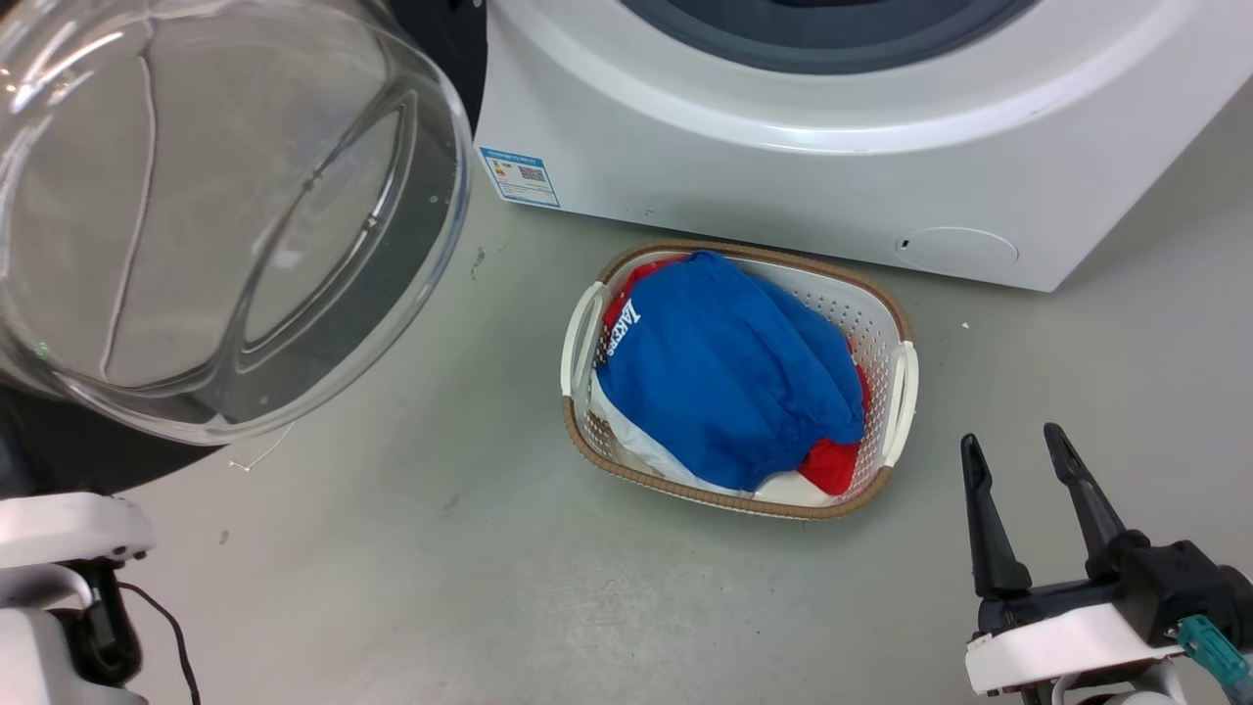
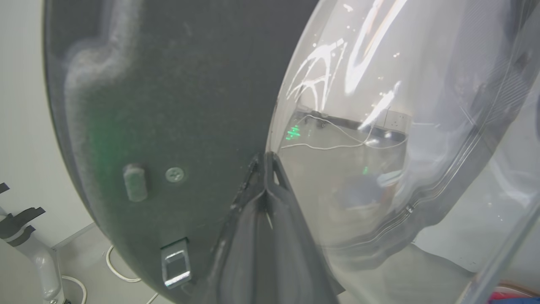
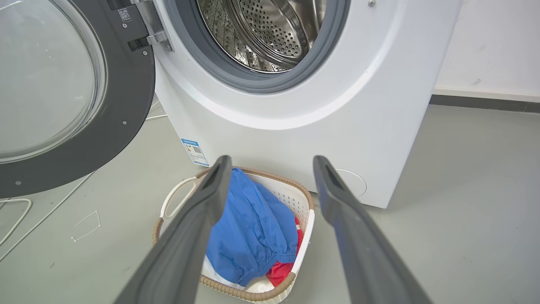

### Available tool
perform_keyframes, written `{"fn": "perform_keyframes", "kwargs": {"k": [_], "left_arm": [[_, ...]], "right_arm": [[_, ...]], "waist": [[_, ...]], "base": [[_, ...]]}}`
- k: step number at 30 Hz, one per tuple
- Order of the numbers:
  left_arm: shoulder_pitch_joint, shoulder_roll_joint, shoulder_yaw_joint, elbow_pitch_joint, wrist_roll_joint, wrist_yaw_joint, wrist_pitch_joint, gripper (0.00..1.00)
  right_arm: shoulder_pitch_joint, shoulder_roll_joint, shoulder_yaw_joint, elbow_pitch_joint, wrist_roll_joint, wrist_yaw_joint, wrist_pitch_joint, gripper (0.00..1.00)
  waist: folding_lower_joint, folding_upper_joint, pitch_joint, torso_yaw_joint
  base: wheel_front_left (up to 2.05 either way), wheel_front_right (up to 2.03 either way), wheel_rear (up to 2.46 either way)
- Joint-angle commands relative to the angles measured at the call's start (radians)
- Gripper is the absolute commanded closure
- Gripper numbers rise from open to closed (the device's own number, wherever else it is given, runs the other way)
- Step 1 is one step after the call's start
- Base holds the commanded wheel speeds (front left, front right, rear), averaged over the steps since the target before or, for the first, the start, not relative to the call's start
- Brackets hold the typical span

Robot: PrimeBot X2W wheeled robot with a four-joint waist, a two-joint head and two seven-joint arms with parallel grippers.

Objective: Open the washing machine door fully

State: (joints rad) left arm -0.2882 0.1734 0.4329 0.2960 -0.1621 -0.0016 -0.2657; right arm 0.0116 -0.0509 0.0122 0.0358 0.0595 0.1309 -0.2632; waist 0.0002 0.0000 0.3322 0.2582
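washing machine door (image 3: 130, 109): standing wide open, left of the drum (image 3: 270, 33)
left gripper (image 2: 265, 164): closed together, tips against the door's glass edge
right gripper (image 1: 1018, 455): spread apart, empty

This is a bare laundry corner, more a test room than a home. A white front-loading washing machine (image 3: 379, 105) stands on a plain grey floor (image 1: 489, 587) against a white wall (image 3: 485, 42). A basket (image 1: 902, 392) of clothes (image 1: 724, 382) sits before it, and loose cables (image 3: 46, 215) trail nearby.
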Motion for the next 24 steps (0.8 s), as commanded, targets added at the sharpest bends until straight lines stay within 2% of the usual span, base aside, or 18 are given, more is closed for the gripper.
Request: {"fn": "perform_keyframes", "kwargs": {"k": [1, 13, 24], "left_arm": [[-0.026, 0.013, 0.026, 0.009, 0.004, -0.004, 0.002, 1.0], [-0.074, 0.036, 0.13, 0.074, 0.033, -0.039, 0.002, 1.0], [-0.045, 0.055, 0.178, 0.105, 0.065, -0.089, 0.002, 1.0]], "right_arm": [[-0.013, 0.002, -0.001, -0.005, -0.009, 0.0, -0.002, 0.0], [-0.021, 0.002, -0.008, -0.004, 0.0, 0.0, -0.002, 0.0], [0.001, 0.002, 0.004, 0.005, 0.021, 0.0, -0.002, 0.0]], "waist": [[-0.0002, 0.0, 0.009, -0.008], [-0.0002, 0.0, 0.021, -0.024], [-0.0002, 0.0, -0.039, -0.036]], "base": [[0.0, 0.0, 0.0], [0.0, 0.0, 0.0], [0.0, 0.0, 0.0]]}}
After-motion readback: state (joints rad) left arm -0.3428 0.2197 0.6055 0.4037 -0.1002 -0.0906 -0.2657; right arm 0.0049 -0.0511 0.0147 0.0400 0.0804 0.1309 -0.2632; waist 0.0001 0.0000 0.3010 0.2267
